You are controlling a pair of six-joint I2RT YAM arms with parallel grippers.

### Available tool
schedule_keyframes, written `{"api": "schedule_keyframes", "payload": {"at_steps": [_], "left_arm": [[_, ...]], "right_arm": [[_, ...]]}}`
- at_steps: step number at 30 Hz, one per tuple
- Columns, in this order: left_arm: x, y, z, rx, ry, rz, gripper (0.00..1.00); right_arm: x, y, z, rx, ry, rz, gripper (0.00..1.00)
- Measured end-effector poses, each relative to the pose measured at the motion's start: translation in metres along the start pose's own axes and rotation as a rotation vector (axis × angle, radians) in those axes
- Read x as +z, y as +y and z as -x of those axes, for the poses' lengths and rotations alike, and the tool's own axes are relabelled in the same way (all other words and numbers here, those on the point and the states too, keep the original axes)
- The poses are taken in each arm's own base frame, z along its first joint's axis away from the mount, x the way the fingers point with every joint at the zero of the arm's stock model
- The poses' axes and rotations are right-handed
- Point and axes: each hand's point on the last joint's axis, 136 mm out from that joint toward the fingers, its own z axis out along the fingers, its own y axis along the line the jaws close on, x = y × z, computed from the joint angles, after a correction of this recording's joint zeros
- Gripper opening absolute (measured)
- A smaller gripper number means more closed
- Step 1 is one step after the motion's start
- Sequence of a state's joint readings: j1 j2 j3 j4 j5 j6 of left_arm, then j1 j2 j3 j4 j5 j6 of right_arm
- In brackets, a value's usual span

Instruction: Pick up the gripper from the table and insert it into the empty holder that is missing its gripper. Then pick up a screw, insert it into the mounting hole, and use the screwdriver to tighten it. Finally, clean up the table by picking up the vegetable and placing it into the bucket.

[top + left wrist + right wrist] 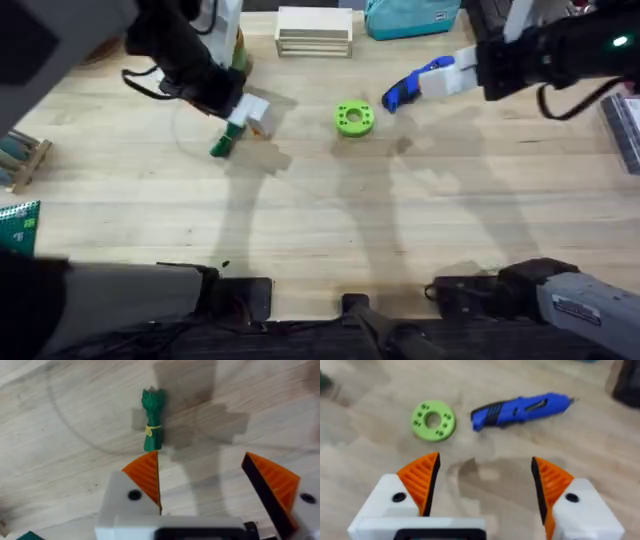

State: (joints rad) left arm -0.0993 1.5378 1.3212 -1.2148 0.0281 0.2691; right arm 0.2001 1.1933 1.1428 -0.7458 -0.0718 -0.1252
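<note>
While the vegetable [152, 421] lies on the bare counter [330, 220] toward its far left, just ahead of the wide-spread left end effector [215, 485], cleanup seems unfinished; the right end effector [485, 485], also wide and empty, hovers near the screwdriver [522, 410].

bare table [330, 215] between vegetable [222, 142], green disc [353, 118] and screwdriver [405, 90]

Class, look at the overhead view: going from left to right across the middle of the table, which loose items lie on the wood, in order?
Green vegetable → bright green disc with a centre hole → blue screwdriver.
</note>
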Motion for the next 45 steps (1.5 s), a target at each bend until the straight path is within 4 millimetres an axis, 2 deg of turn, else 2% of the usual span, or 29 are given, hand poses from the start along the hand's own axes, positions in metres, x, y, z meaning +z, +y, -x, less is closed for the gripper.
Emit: {"api": "schedule_keyframes", "payload": {"at_steps": [2,8,13,20,29,34,35,40,41,45], "left_arm": [[0.012,0.005,-0.002,-0.009,0.044,0.004,0.985],[0.038,0.031,-0.013,-0.093,0.136,-0.008,0.985],[0.054,0.052,-0.017,-0.158,0.158,-0.023,0.985],[0.078,0.067,-0.005,-0.144,0.128,-0.027,0.985],[0.099,0.068,0.004,-0.13,0.122,-0.053,0.985],[0.11,0.069,0.002,-0.125,0.148,-0.056,0.982],[0.11,0.07,0.002,-0.125,0.148,-0.054,0.908],[0.111,0.07,0.001,-0.122,0.155,-0.055,0.135],[0.11,0.07,0.002,-0.115,0.153,-0.054,0.042],[0.111,0.069,0.0,-0.115,0.163,-0.06,0.014]], "right_arm": [[-0.015,0.004,-0.002,0.019,0.037,0.016,0.99],[-0.067,0.01,0.01,0.037,0.058,0.033,0.991],[-0.096,0.014,0.003,0.046,0.1,0.037,0.991],[-0.103,0.015,0.003,0.048,0.09,0.036,0.991],[-0.103,0.015,0.003,0.048,0.092,0.036,0.99],[-0.103,0.015,0.003,0.049,0.092,0.036,0.991],[-0.103,0.015,0.003,0.049,0.092,0.036,0.991],[-0.103,0.015,0.003,0.051,0.092,0.036,0.991],[-0.103,0.015,0.003,0.051,0.092,0.036,0.991],[-0.103,0.015,0.003,0.052,0.092,0.036,0.991]]}}
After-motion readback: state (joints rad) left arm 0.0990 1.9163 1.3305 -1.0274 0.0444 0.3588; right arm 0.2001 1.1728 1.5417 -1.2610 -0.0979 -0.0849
